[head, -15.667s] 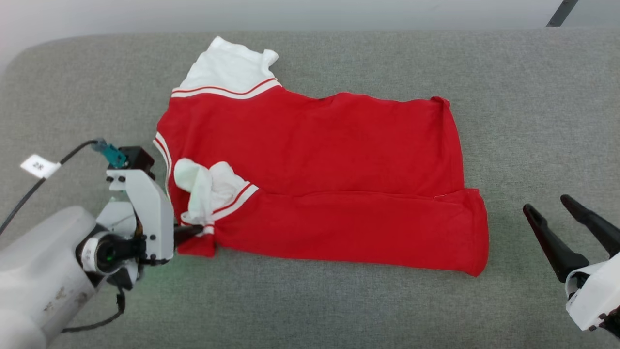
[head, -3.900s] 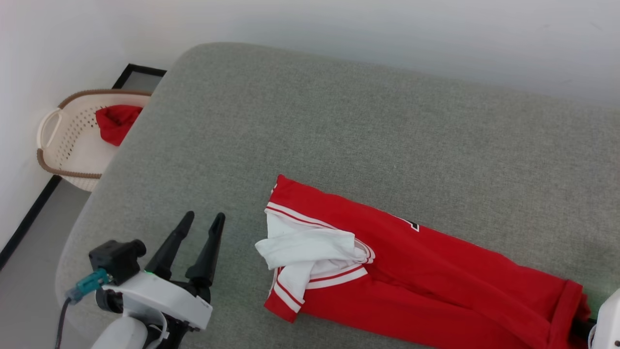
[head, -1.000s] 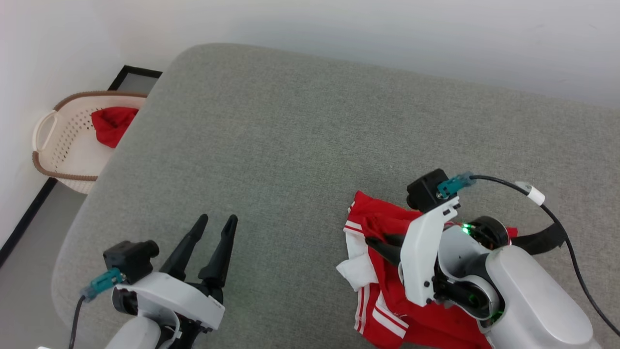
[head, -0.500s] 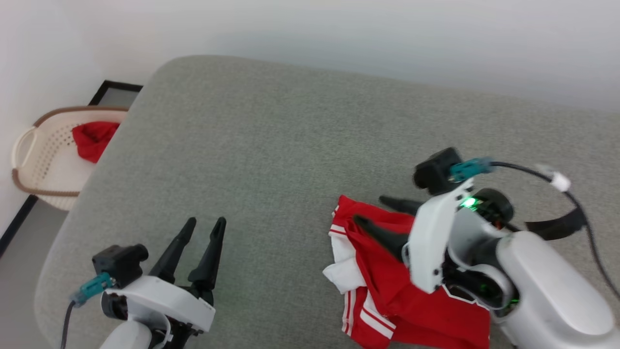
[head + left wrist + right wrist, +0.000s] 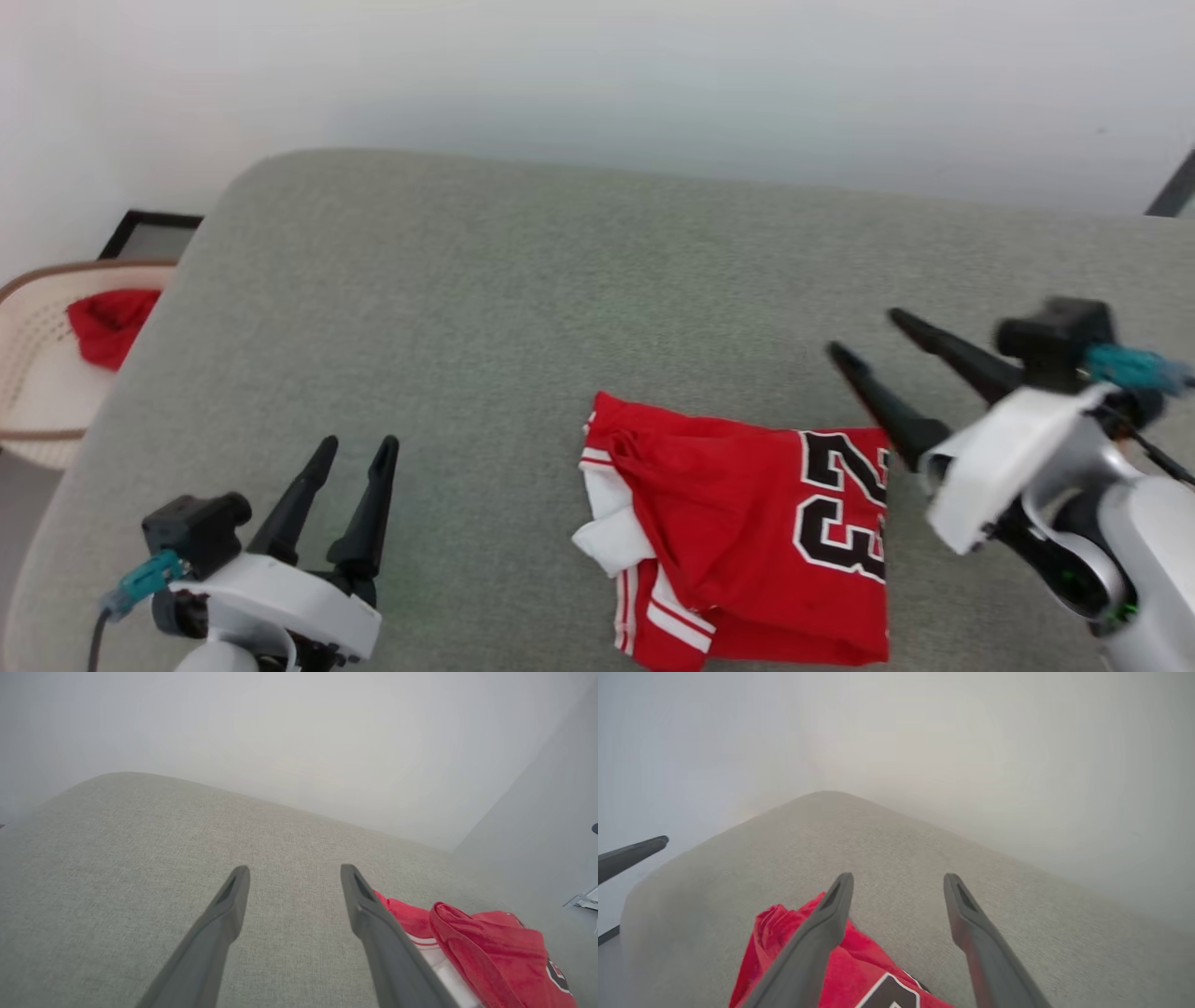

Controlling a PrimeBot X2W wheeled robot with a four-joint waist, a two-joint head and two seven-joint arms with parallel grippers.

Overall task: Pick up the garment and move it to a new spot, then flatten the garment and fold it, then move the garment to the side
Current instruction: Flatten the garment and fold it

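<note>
The garment (image 5: 738, 532), a red jersey with white sleeve trim and a black "23", lies folded into a compact bundle on the grey cushion (image 5: 523, 299), near its front edge. My right gripper (image 5: 868, 331) hovers open just right of it, empty, fingers pointing up and left. In the right wrist view the open right gripper (image 5: 896, 877) stands above the garment (image 5: 784, 952). My left gripper (image 5: 359, 446) is open and empty at the lower left, well clear of the cloth. The left wrist view shows the left gripper (image 5: 292, 870) with the garment (image 5: 486, 947) to its right.
A cream laundry basket (image 5: 28, 411) holding a small plain red cloth (image 5: 107, 322) sits on the floor off the cushion's left end. A white wall runs behind the cushion. Bare grey cushion stretches to the left and behind the garment.
My right gripper opened, let go of the garment and drew back to the right. The garment now rests folded with the number showing. The head camera shifted too.
</note>
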